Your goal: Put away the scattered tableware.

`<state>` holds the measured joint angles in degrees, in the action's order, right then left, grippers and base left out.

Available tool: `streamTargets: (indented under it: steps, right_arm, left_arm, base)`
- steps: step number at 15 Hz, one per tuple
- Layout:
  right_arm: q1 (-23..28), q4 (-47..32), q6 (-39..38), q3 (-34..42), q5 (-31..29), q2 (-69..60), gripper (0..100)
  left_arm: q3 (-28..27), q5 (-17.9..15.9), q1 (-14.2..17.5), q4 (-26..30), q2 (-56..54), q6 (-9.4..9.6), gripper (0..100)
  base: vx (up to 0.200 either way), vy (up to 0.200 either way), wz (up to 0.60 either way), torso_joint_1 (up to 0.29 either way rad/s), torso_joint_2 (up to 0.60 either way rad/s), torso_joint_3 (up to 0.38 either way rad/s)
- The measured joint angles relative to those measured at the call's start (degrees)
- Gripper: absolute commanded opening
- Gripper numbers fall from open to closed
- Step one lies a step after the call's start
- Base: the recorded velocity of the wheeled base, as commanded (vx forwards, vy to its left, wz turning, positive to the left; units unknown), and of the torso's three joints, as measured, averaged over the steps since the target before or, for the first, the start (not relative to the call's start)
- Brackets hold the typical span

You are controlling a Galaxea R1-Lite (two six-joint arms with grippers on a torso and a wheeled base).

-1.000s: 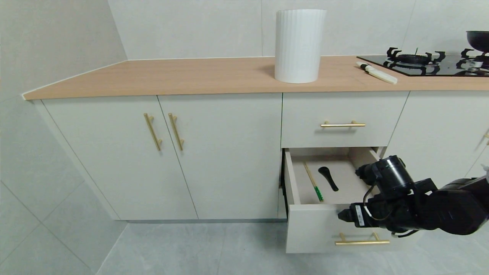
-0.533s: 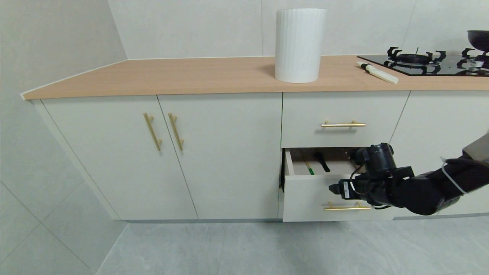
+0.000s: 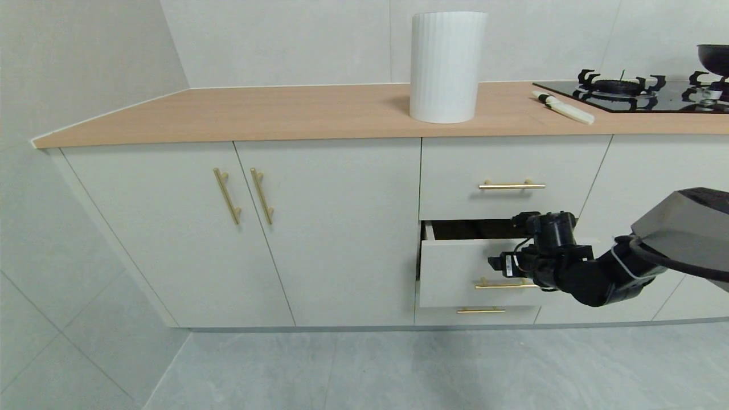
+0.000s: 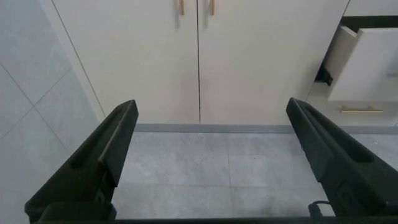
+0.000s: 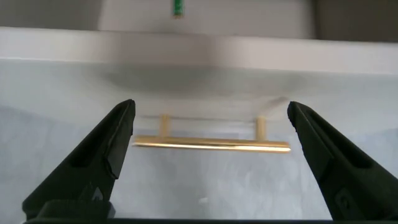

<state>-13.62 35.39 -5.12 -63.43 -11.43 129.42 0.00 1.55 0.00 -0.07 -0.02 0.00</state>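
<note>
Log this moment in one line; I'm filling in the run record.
drawer: slightly open | right gripper: open, facing its handle | left gripper: open, above floor | white utensil: on countertop

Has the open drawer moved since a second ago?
Yes. The drawer has slid inward, now almost shut beneath the closed top drawer, with the right end effector at its handle.

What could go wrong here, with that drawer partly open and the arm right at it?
1. The right gripper is open with its fingers either side of the handle; one could catch on it and tug the drawer crooked.
2. The drawer is not fully in; a weak push may leave a gap.
3. What looks like a knife lies on the counter; shutting now may mean reopening later.
</note>
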Motion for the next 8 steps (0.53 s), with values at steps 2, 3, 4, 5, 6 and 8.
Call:
streamTargets:
  steps: [2, 3, 4, 5, 6, 8]
  right_arm:
    - [0.7, 0.6, 0.0, -3.0, 0.2, 2.1, 100]
    - [1.0, 1.4, 0.0, -4.5, 0.4, 3.0, 100]
    - [1.3, 2.5, 0.0, -5.6, 0.4, 3.9, 100]
    - [1.5, 3.3, 0.0, -6.4, 0.4, 4.6, 100]
    - [1.6, 4.4, 0.0, -7.4, 0.4, 5.3, 100]
    - [2.1, 4.8, -0.2, -9.2, 0.3, 6.7, 100]
  left_arm:
    - [0.0, 0.0, 0.0, 0.0, 0.0, 0.0, 100]
    - [0.0, 0.0, 0.0, 0.0, 0.0, 0.0, 100]
    - [0.0, 0.0, 0.0, 0.0, 0.0, 0.0, 100]
    - [0.0, 0.0, 0.0, 0.0, 0.0, 0.0, 100]
    - [0.0, 0.0, 0.0, 0.0, 0.0, 0.0, 100]
    - [0.0, 0.0, 0.0, 0.0, 0.0, 0.0, 100]
  base:
    - [0.0, 0.0, 0.0, 0.0, 0.0, 0.0]
    - [0.0, 0.0, 0.0, 0.0, 0.0, 0.0]
    - [0.0, 0.0, 0.0, 0.0, 0.0, 0.0]
    - [0.0, 0.0, 0.0, 0.0, 0.0, 0.0]
    - [0.0, 0.0, 0.0, 0.0, 0.0, 0.0]
    - [0.0, 0.0, 0.0, 0.0, 0.0, 0.0]
